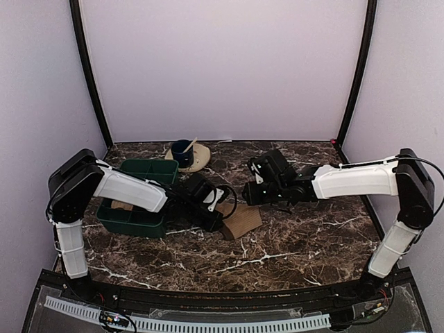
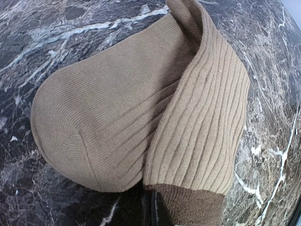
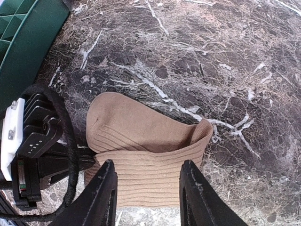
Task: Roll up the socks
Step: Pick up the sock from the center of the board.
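One tan ribbed sock [image 1: 241,219] lies on the marble mid-table, its leg part folded back over the foot part [image 2: 94,117]. The dark brown cuff [image 2: 193,205] rests at my left gripper [image 2: 157,214], which is shut on that cuff's corner. From the left, that gripper [image 1: 216,216] meets the sock. My right gripper [image 3: 148,164] hovers open just above the folded ribbed part [image 3: 150,181], one finger on each side of it and neither touching. In the top view the right gripper [image 1: 254,194] is just behind the sock. A tan scrap [image 1: 122,205] shows in the green bin; I cannot tell what it is.
A green divided bin [image 1: 149,168] stands at the left under the left arm, its corner [image 3: 28,42] also in the right wrist view. A beige saucer [image 1: 201,158] with a blue cup [image 1: 182,150] is at the back. The left gripper's body [image 3: 33,150] sits close beside the sock.
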Available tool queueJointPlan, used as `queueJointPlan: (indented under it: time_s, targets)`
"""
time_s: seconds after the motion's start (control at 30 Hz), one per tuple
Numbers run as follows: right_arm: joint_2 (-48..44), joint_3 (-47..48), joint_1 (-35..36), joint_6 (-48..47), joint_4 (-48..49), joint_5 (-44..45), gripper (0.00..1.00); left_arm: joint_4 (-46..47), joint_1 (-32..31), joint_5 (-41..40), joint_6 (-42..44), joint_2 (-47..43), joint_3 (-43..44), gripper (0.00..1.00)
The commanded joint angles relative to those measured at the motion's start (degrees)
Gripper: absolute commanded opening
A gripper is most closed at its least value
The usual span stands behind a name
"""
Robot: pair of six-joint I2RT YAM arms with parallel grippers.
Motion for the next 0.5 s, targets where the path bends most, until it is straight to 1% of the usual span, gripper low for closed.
queueJointPlan:
  time_s: [0.0,0.23,0.47]
  targets:
    - [-2.61,-1.28,-0.36,-0.15,0.8,1.7,0.42,-7.22,-0.85,-0.35,0.79,0.91,-0.33,0.0]
    - [-3.67,-2.39,-0.42,0.21,1.14,2.88,0.42,-10.18,-0.87,-2.16,3.94,-3.63,1.95,0.0]
    - [-4.11,-3.18,-0.44,0.39,1.54,2.92,0.42,-16.11,-0.87,-3.29,10.71,-4.98,8.13,0.0]
